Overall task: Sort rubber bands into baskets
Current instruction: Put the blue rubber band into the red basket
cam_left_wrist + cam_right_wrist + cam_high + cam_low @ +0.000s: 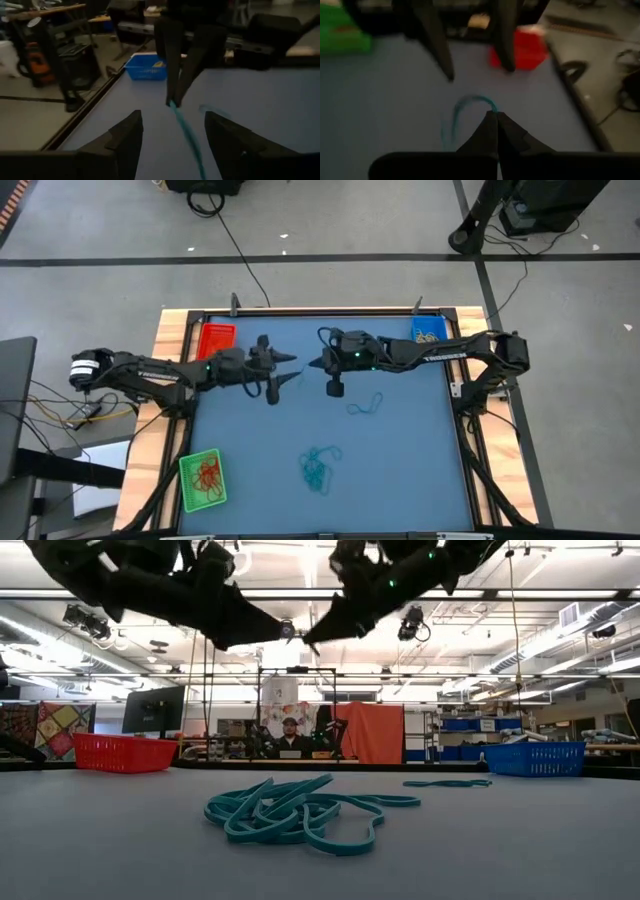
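My right gripper (pixel 496 119) is shut on a teal rubber band (pixel 462 111) above the far middle of the blue table. Facing it, my left gripper (pixel 172 142) stands open; the hanging band (pixel 187 132) runs down between its two fingers without touching them. In the high view the two grippers meet tip to tip, left (pixel 290 368) and right (pixel 314 363). A pile of teal bands (pixel 318 467) and a single teal band (pixel 365 405) lie on the table. The red basket (pixel 216 338), blue basket (pixel 428 330) and green basket (pixel 203 480) stand on the table. My right gripper pinches the teal band's upper end (pixel 173 105) between its two fingertips (pixel 170 95). The fingers slant down from the table's right side. The band hangs slack below them; its lower end runs out of the left wrist view.
The green basket at the near left corner holds red and orange bands. The blue basket at the far right holds some bands. The table has a raised black metal frame (pixel 165 340). A person (pixel 290 737) sits in the room beyond the far edge.
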{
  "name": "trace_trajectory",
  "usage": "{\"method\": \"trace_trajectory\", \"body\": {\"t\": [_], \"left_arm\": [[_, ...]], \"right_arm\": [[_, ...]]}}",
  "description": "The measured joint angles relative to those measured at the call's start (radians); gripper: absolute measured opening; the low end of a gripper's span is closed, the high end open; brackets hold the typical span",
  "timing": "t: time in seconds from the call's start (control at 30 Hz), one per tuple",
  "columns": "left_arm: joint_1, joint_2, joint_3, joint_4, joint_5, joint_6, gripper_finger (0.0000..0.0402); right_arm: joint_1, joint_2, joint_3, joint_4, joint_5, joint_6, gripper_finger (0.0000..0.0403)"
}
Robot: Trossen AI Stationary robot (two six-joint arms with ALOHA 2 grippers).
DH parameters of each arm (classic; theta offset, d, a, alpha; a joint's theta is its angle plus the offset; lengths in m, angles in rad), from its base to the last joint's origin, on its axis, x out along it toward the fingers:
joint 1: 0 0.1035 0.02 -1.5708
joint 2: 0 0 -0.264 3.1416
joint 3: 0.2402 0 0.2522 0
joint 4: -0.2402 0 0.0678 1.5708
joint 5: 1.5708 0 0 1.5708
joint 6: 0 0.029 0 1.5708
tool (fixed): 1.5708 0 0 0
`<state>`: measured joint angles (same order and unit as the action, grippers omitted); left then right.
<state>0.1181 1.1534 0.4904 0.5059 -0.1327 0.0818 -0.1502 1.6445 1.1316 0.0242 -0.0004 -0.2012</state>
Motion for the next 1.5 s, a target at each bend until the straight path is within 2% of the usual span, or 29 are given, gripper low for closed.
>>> {"method": "trace_trajectory", "body": {"t": [0.17,0.3,0.43,0.53,0.67,0.87,1.0,1.13,1.3,1.5], "left_arm": [[0.084,0.000,0.023,-0.008,0.145,-0.065,0.0215],[0.111,0.000,0.029,-0.003,0.147,-0.085,0.0207],[0.118,0.005,0.029,-0.001,0.159,-0.050,0.0173],[0.117,0.037,0.029,0.015,0.199,-0.029,0.0151],[0.117,0.105,0.030,0.080,0.226,-0.090,0.0142],[0.116,0.182,0.031,0.144,0.221,-0.146,0.0142],[0.116,0.208,0.030,0.158,0.161,-0.167,0.0137],[0.113,0.229,0.031,0.179,0.128,-0.156,0.0100],[0.113,0.228,0.031,0.185,0.128,-0.112,0.0016],[0.133,0.165,0.030,0.133,0.127,-0.122,0.0004]], "right_arm": [[0.011,-0.045,0.000,0.046,0.054,0.034,0.0002],[0.006,-0.062,0.000,0.039,0.062,0.026,0.0002],[0.004,-0.055,-0.008,0.012,0.067,-0.046,0.0003],[0.006,-0.035,-0.012,-0.002,0.106,-0.111,0.0003],[0.005,-0.027,-0.012,0.025,0.140,-0.115,0.0003],[0.014,-0.028,-0.011,0.053,0.141,-0.089,0.0003],[0.030,-0.028,-0.011,0.056,0.148,-0.082,0.0003],[0.044,-0.028,-0.011,0.058,0.178,-0.085,0.0003],[0.051,-0.028,-0.011,0.057,0.225,-0.061,0.0004],[0.051,-0.028,-0.011,0.037,0.243,0.039,0.0036]]}}
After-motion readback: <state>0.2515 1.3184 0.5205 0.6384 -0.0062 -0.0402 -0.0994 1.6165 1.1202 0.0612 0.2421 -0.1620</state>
